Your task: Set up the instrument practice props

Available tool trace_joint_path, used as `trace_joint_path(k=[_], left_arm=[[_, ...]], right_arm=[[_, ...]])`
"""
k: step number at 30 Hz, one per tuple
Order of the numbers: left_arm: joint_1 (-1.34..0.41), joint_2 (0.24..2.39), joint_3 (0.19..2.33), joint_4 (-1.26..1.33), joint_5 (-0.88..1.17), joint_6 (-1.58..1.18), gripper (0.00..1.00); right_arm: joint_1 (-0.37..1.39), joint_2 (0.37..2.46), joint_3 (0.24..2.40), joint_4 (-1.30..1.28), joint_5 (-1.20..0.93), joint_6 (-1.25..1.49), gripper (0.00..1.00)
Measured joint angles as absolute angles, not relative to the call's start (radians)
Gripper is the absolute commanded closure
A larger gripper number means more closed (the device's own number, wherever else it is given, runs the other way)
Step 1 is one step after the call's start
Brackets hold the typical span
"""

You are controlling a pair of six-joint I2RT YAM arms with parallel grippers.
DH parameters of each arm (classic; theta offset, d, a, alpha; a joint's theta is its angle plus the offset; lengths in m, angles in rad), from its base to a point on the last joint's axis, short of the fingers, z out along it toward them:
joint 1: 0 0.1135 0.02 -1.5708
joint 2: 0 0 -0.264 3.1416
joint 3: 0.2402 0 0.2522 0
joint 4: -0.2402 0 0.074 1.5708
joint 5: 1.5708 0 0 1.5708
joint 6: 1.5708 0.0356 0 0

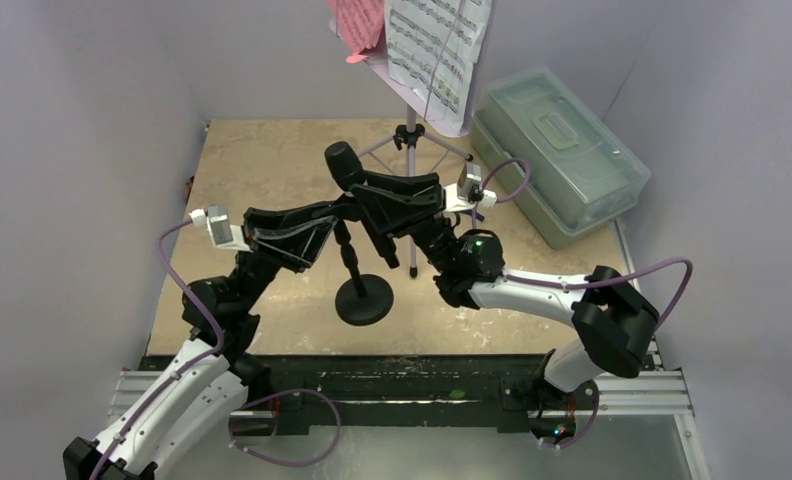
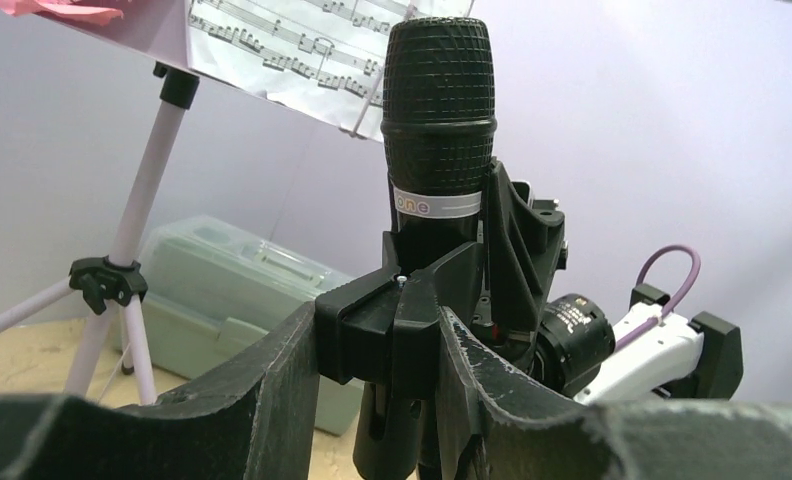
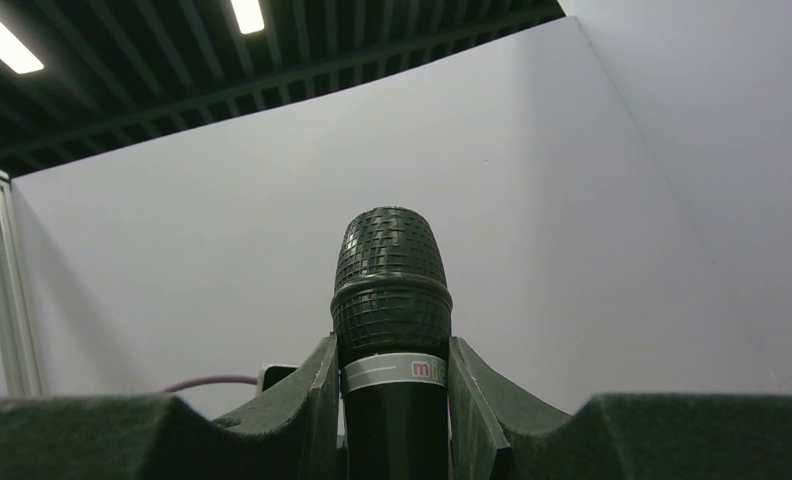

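Observation:
The black microphone (image 1: 344, 162) stands tilted in the clip of the short black mic stand, whose round base (image 1: 364, 298) rests on the table. My left gripper (image 1: 338, 213) is shut on the stand's clip (image 2: 392, 325) just below the microphone (image 2: 439, 110). My right gripper (image 1: 365, 186) is shut on the microphone body (image 3: 392, 290), just under its head. The lavender music stand (image 1: 410, 135) stands behind. A white music sheet (image 1: 437, 45) and a pink sheet (image 1: 357, 22) sit on its tray.
A clear lidded plastic box (image 1: 557, 155) sits at the back right, next to the music stand's legs (image 2: 137, 215). Lavender walls close in the left, back and right. Both arms meet over the middle of the table.

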State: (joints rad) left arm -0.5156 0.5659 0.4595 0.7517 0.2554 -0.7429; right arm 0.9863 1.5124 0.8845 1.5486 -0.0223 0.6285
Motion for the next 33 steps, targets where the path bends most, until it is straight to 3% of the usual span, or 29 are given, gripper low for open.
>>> trace_joint_path(k=[13, 14, 17, 21, 23, 33], left_arm=[[-0.498, 0.632, 0.443, 0.897, 0.216, -0.824, 1.0], [-0.497, 0.634, 0.443, 0.904, 0.216, -0.828, 1.0], [-0.497, 0.644, 0.443, 0.923, 0.218, -0.833, 1.0], [-0.5, 0.624, 0.438, 0.9, 0.244, -0.824, 1.0], [-0.51, 0.594, 0.434, 0.868, 0.273, -0.805, 1.0], [-0.526, 0.536, 0.429, 0.822, 0.317, -0.736, 1.0]], right_arm=[[0.994, 1.59, 0.989, 1.551, 0.01, 0.649, 1.0], [0.995, 1.59, 0.992, 1.551, 0.009, 0.646, 0.92], [0.997, 1.588, 0.994, 1.551, 0.01, 0.636, 0.51], [1.003, 1.556, 0.942, 1.549, 0.004, 0.617, 0.25], [1.015, 1.533, 0.872, 1.546, 0.0, 0.6, 0.02], [0.978, 1.154, 0.711, 1.207, 0.01, 0.477, 0.01]])
